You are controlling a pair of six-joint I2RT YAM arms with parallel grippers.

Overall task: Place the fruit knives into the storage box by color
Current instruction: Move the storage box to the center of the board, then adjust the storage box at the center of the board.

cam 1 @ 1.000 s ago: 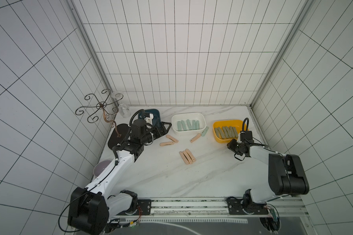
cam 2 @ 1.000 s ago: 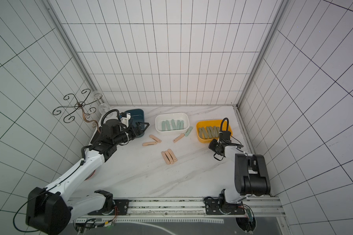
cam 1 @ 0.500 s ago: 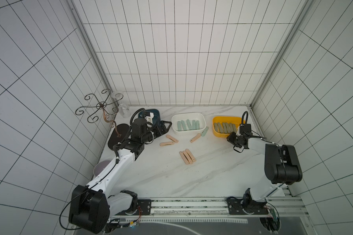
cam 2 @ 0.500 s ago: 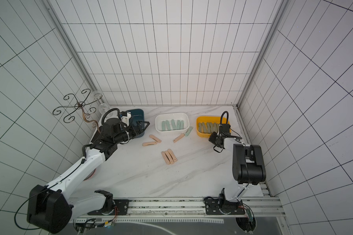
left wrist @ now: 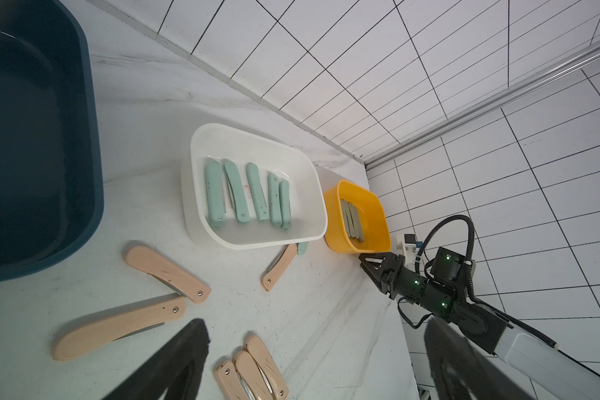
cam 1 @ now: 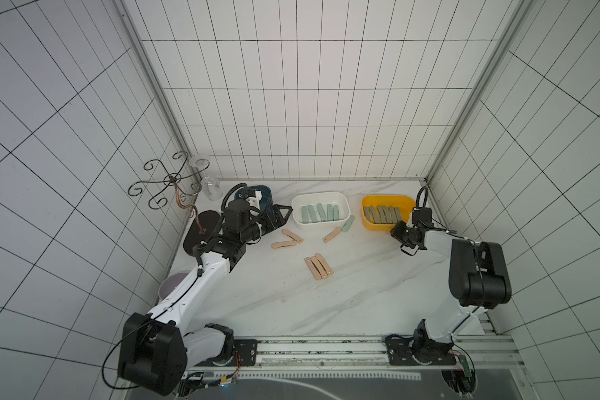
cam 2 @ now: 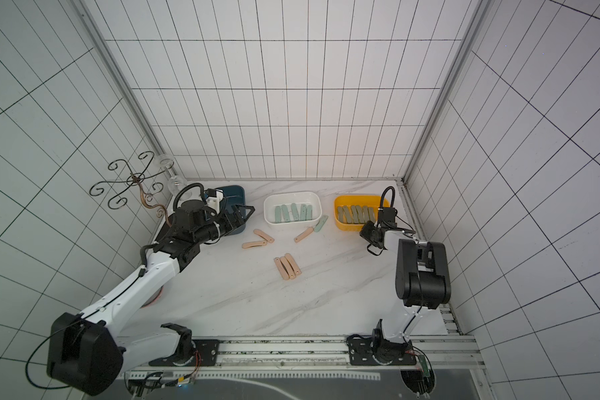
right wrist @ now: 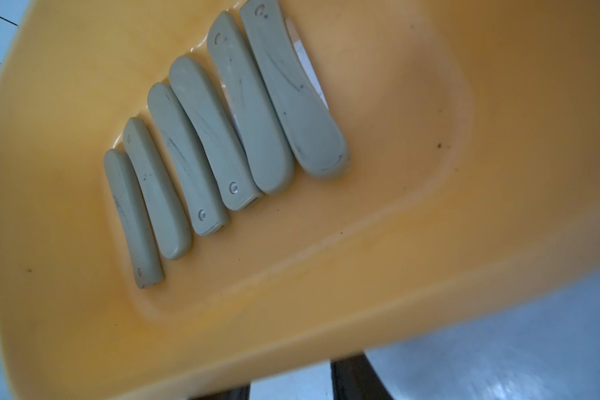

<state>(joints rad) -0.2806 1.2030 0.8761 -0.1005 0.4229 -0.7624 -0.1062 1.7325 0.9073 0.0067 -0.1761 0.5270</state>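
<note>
Six olive-grey knives (right wrist: 222, 138) lay side by side in the yellow box (right wrist: 447, 242), which stood just beside the white box (left wrist: 257, 244) on the right arm's side. Five mint-green knives (left wrist: 246, 197) lay in a row inside the white box. A stray mint-green knife (cam 1: 347, 223) lay on the marble table (cam 1: 291, 311), just beside the white box's front corner nearest the yellow box, with a lone peach-pink knife (cam 1: 332, 234) next to it.

In front of the white box's other front corner lay a pair of peach-pink knives (cam 1: 288, 239), blades part-way out, and farther out from the white box a trio of peach-pink knives (cam 1: 318, 266) lay packed together.

A dark blue box (left wrist: 90, 138) stood on the white box's left-arm side. The left gripper (cam 1: 280, 216) hung between those two boxes, jaws spread wide, holding nothing.

The right gripper (left wrist: 362, 261) sat at the yellow box's front corner farthest from the white box. Its jaws were part-way open.
</note>
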